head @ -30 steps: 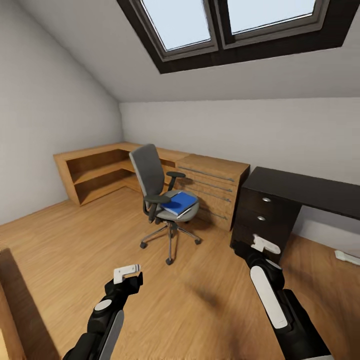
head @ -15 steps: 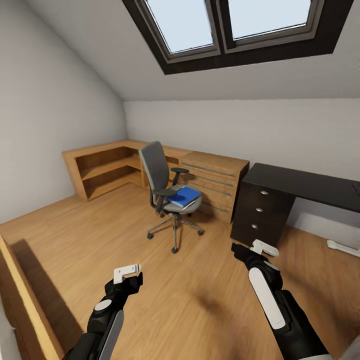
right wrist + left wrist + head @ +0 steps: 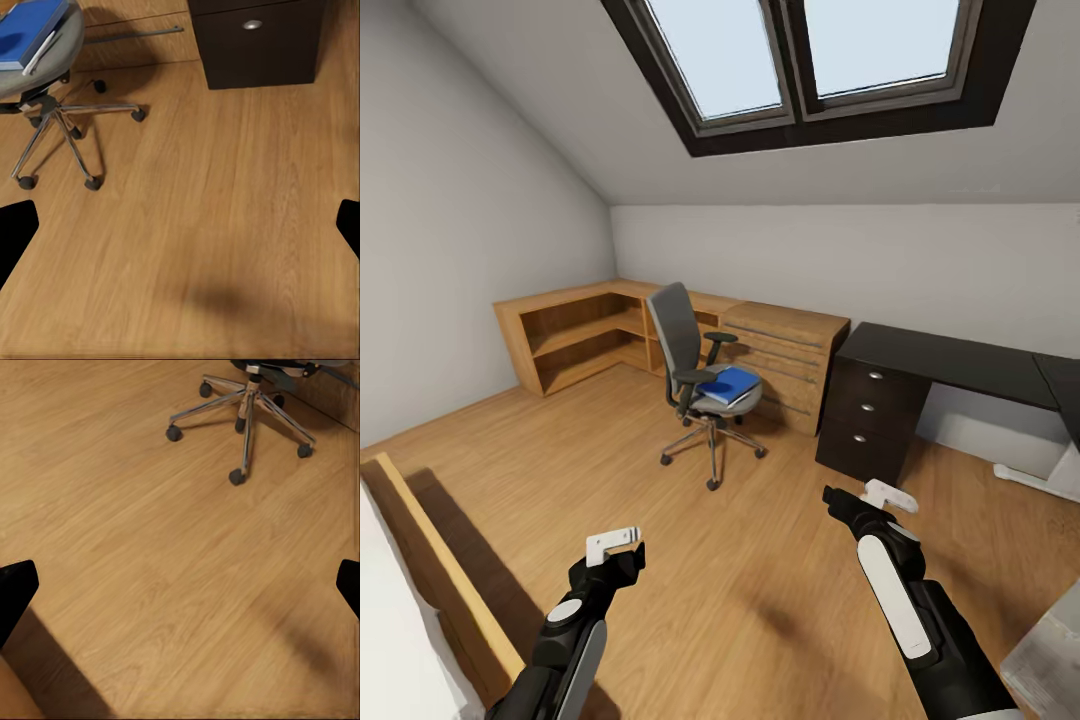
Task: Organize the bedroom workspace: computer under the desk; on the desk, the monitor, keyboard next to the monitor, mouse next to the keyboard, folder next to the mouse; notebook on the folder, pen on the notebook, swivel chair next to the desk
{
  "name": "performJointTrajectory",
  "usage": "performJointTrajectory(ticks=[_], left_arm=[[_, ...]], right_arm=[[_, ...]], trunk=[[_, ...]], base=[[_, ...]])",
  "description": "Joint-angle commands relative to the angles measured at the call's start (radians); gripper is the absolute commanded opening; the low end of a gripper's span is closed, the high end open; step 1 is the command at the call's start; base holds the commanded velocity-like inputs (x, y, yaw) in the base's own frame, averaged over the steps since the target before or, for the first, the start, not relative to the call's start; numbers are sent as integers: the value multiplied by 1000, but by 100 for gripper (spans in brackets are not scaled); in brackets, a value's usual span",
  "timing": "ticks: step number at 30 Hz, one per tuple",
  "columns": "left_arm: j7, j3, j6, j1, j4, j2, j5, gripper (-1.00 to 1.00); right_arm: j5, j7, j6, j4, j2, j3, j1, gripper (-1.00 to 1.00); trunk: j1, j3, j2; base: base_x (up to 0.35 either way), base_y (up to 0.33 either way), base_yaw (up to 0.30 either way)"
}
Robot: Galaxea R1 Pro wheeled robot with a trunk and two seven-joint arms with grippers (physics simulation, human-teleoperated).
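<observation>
Warm wood flooring (image 3: pixel 760 560) runs under everything you see, and your head view alone takes in the room: two skylight panes (image 3: pixel 815 50) in the sloped ceiling and one run of light-wood cabinets (image 3: pixel 660 335) along the far wall. One desk (image 3: pixel 950 362) stands at the far right, glossy black on top, with three round knobs down its dark drawer unit; your right wrist view catches just the foot of that unit and one knob. One swivel chair (image 3: pixel 695 375) stands on the floor in front of the cabinets, well apart from the desk, its grey back upright. One blue folder (image 3: pixel 730 384) lies flat on the seat, reaching to the seat's front edge. Your right wrist view shows the folder (image 3: pixel 30 31) closer, with a thin white strip beside it that you cannot identify, plus part of the chrome base. Your left wrist view shows the chair's base (image 3: pixel 244 412) and five castors, nothing of the seat top.

Both arms reach forward and low over bare floor, well short of the chair. Your left gripper (image 3: pixel 612 543) is spread wide with nothing between its fingers, whose dark tips (image 3: pixel 15 592) sit at opposite edges of its wrist view. Your right gripper (image 3: pixel 887 493) is likewise wide and holds nothing.
</observation>
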Motion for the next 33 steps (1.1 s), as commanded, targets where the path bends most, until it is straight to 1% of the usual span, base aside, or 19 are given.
performJointTrajectory(ticks=[1,5,25,28,33], left_arm=[[9,-1,4,3,-5,0,11,100],[9,-1,4,21,-18,1,11,100],[9,0,4,24,-20,2,10,100],[9,1,4,24,-21,2,11,100],[9,1,4,24,-19,2,10,100]], right_arm=[[-8,-9,1,-1,-1,3,-1,100],[-8,-8,-9,-1,-1,3,-1,100],[-7,-8,-11,-1,-3,3,-1,100],[-7,-8,-11,-1,-3,2,-1,100],[-6,-8,-14,-1,-4,1,-1,100]], trunk=[[-5,2,7],[-20,15,35],[-97,77,175],[-97,77,175],[-97,77,175]], base=[[-337,9,-189],[-337,4,-235],[-338,0,-263],[-231,0,-264],[-59,0,-265]])
